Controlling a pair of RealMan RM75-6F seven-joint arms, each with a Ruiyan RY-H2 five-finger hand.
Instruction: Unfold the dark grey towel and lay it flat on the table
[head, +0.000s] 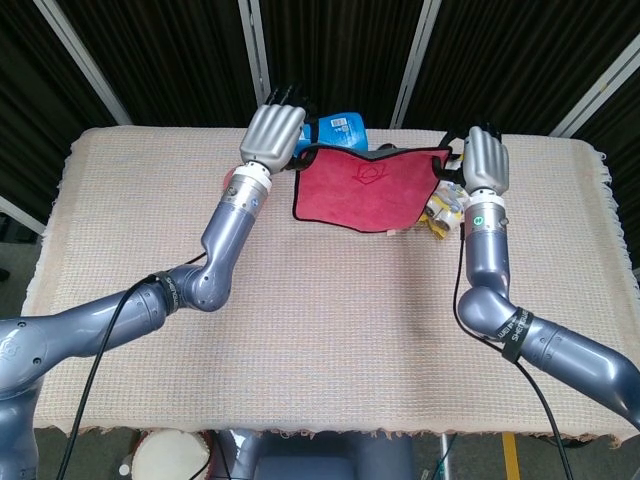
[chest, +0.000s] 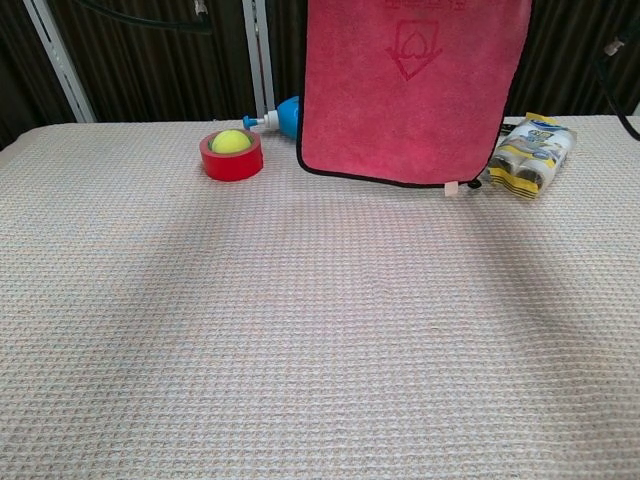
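- The towel (chest: 412, 90) is red with a dark edge trim, not grey; it hangs in the air over the far middle of the table (head: 330, 330), opened out into one flat sheet.
- Its top edge runs left to right between the two raised hands, so its long axis lies across the scene and the sheet drops straight down from there.
- From the chest camera the face of the cloth is towards us, a heart-shaped emblem near the top, and a small pale tag (chest: 451, 188) hangs at the lower right corner.
- The bottom hem hangs just above the table surface; I cannot tell whether it touches.
- The left hand (head: 275, 135) holds the upper left corner, its back turned to the head camera and its fingers closed together over the edge.
- The right hand (head: 486, 162) holds the upper right corner in the same way, fingers pointing level, away from me, and pressed side by side.
- To the left of the towel sits a roll of red tape (chest: 231, 157) with a yellow ball (chest: 230, 141) in its hole.
- A blue bottle (chest: 284, 116) lies behind the towel's left edge.
- A yellow and white packet (chest: 532, 154) rests just right of the lower corner.
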